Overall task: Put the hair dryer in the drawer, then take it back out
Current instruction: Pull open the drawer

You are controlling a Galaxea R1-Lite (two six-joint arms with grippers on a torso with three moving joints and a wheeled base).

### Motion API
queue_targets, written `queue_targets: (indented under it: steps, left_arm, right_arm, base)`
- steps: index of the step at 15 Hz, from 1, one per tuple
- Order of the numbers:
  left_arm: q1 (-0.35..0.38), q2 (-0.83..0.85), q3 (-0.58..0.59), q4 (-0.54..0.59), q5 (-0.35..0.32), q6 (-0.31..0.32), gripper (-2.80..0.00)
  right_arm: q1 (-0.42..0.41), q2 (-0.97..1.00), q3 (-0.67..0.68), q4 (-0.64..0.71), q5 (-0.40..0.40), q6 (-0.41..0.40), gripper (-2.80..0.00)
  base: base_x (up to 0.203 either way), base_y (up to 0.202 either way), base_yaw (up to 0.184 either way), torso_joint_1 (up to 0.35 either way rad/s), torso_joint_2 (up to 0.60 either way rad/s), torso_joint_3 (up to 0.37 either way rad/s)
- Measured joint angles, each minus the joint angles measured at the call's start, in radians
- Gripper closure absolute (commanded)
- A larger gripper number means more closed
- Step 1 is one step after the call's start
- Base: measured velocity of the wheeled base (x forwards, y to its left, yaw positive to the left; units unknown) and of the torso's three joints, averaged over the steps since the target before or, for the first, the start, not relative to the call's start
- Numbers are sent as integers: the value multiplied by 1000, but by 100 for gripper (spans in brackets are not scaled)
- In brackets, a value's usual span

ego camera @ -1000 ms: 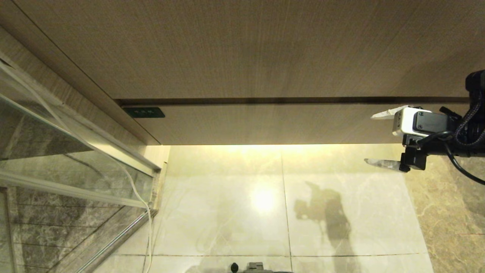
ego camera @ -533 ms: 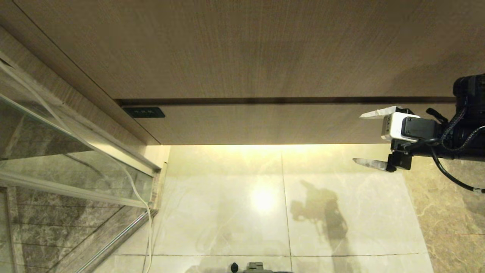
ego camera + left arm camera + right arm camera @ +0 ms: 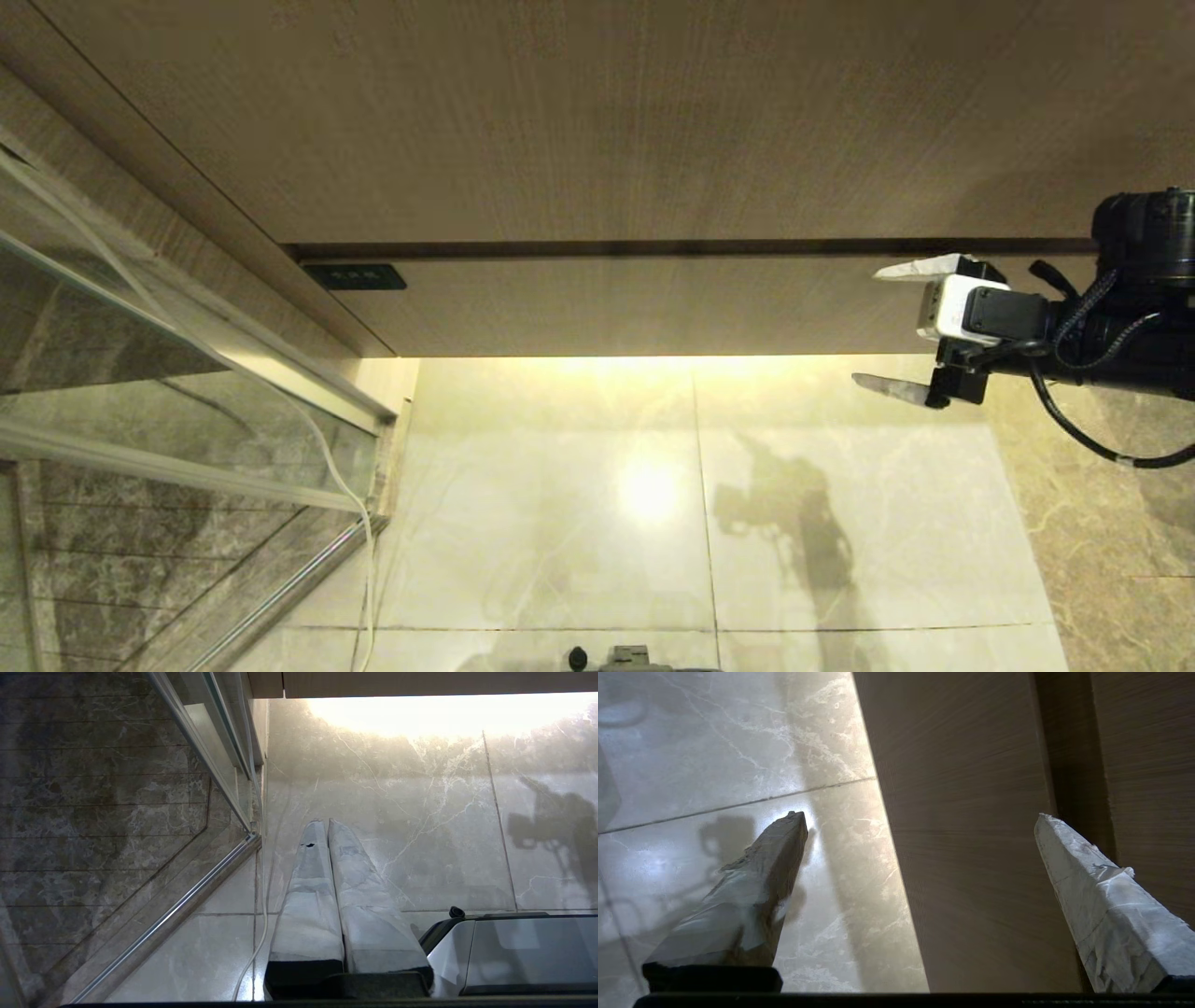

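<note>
Head view shows the right gripper (image 3: 882,327) at about three o'clock, with its two fingers spread wide apart and nothing between them. One finger sits in front of the drawer (image 3: 653,303), which is the long wood strip running across the middle. The other finger hangs under the drawer's bottom edge, over the shiny floor (image 3: 560,485). The drawer is shut. Its front is flat and has no handle.

The left gripper (image 3: 327,833) points down at the floor, with its fingers pressed together and empty.

The hair dryer is not in any view, so I cannot say where it is. A thin pale cord (image 3: 350,495) runs down by the glass panel (image 3: 140,392) at about eight o'clock. I cannot tell what it belongs to.

I think the drawer front is hard and smooth, so fingers may slip on it. The best place to hold is likely the bottom edge, hooked from below, or the dark gap (image 3: 653,248) along the top. The drawer will probably slide straight out and feel a bit heavy.
</note>
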Motion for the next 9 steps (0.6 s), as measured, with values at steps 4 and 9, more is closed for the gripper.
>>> queue_targets:
  steps: [4, 9]
  left_arm:
    - [0, 0, 0, 0, 0, 0, 0]
    - [0, 0, 0, 0, 0, 0, 0]
  right_arm:
    - [0, 46, -8, -101, 0, 5, -280]
    - [0, 109, -52, -152, -3, 9, -280]
  base:
    - [0, 0, 0, 0, 0, 0]
    - [0, 0, 0, 0, 0, 0]
